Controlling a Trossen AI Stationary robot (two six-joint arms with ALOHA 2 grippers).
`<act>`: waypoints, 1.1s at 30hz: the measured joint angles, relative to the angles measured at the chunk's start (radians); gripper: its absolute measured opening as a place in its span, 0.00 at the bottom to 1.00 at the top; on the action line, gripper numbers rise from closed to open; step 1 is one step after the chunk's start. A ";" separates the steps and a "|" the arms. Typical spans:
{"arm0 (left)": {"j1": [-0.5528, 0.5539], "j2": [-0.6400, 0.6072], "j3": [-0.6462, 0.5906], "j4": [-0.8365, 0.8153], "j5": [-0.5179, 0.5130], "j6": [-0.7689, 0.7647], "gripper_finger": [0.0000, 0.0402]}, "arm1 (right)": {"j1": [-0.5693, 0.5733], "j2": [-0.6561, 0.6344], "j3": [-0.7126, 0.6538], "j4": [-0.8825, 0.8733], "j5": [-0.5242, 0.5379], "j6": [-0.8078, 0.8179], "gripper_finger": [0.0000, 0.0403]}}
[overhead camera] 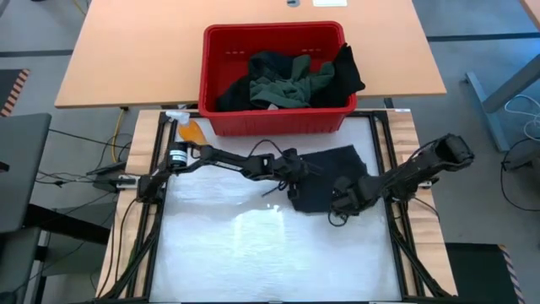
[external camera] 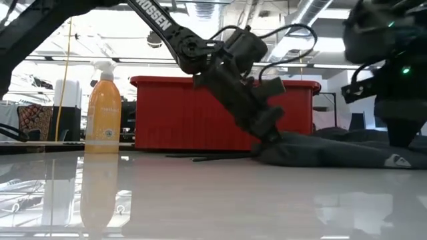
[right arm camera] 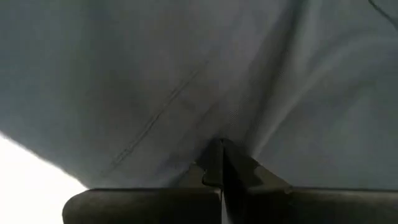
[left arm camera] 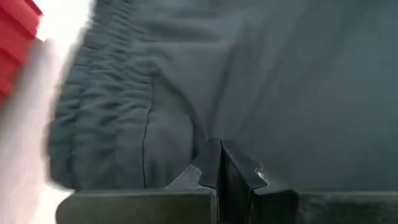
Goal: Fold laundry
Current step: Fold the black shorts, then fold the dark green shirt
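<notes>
Laundry waits in two places: one dark garment (overhead camera: pixel 325 179) lies flat on the counter (overhead camera: pixel 253 253) just in front of the red basket (overhead camera: pixel 221 67), and more black and green pieces (overhead camera: pixel 287 80) are heaped inside it. Both arms bear on the spread garment. The left tool (overhead camera: pixel 297 173) is clamped on cloth at its left edge, near the gathered waistband (left arm camera: pixel 99 124); the right tool (overhead camera: pixel 344 201) is pinched on fabric at the near edge. Two separate grips likely serve to lift or fold one side over. A spray bottle (external camera: pixel 103 110) stands aside.
</notes>
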State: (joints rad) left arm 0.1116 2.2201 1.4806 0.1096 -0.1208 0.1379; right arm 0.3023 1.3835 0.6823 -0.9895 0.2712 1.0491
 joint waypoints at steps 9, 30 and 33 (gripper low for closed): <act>-0.001 -0.120 0.056 -0.052 -0.106 0.088 0.00 | -0.109 -0.072 0.125 -0.194 0.072 -0.107 0.04; -0.235 -0.854 -0.418 -0.313 -0.254 -0.019 0.00 | -0.706 -0.225 0.725 0.265 0.038 -1.020 0.22; -0.265 -0.954 -0.543 -0.277 -0.253 -0.088 0.00 | -0.882 -0.132 0.743 0.391 -0.260 -1.031 0.29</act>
State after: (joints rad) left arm -0.1538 1.2664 0.9379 -0.1677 -0.3740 0.0496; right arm -0.5795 1.2510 1.4251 -0.5982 0.0110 0.0177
